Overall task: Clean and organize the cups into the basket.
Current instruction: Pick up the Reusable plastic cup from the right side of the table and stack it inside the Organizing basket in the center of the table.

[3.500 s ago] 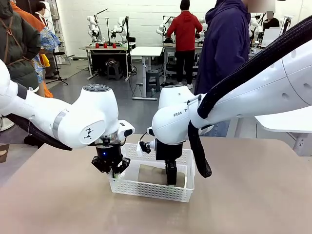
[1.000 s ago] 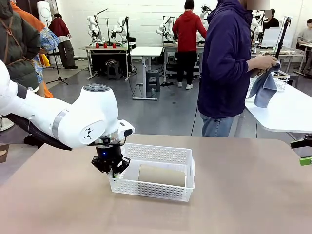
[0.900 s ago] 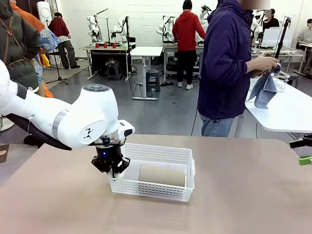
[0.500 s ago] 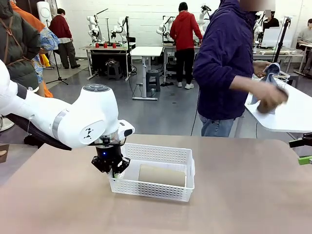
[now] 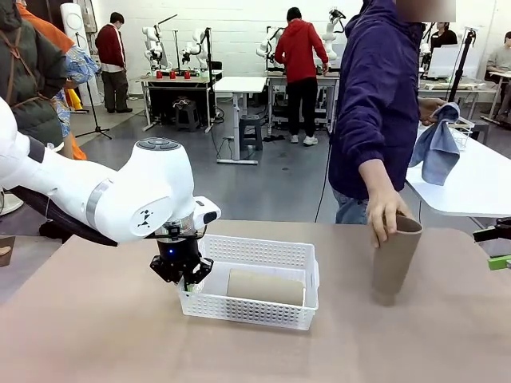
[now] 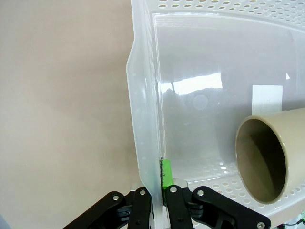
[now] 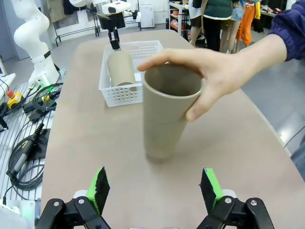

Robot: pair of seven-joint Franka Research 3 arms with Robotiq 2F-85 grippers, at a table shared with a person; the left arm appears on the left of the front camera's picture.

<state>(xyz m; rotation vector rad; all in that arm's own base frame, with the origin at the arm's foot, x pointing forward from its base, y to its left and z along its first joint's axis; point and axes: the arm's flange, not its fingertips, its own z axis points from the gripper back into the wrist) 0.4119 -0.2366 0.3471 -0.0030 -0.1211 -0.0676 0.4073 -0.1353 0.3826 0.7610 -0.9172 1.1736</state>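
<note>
The white lattice basket (image 5: 294, 317) stands on the tan table, with one beige cup (image 5: 265, 287) lying on its side inside. My left gripper (image 5: 185, 279) is shut on the basket's left wall; in the left wrist view its fingers (image 6: 167, 179) pinch that wall (image 6: 145, 119), with the lying cup (image 6: 264, 162) off to the right. A person's hand (image 5: 386, 214) holds a second beige cup (image 5: 395, 259) upright on the table at the right. My right gripper (image 7: 155, 191) stands open just short of this cup (image 7: 164, 114), with nothing between its fingers. Farther back are the basket (image 7: 125, 93) and the left gripper (image 7: 114, 42).
The person stands at the far right side with a blue cloth (image 5: 435, 148) in the other hand. A white side table (image 5: 471, 187) is behind at the right. Cables and a red stop button (image 7: 21, 138) lie off the table's edge beside my right arm.
The person turned from the side table and brought the beige cup down onto my table at the right. My right arm pulled back from the basket earlier. The left gripper has not moved.
</note>
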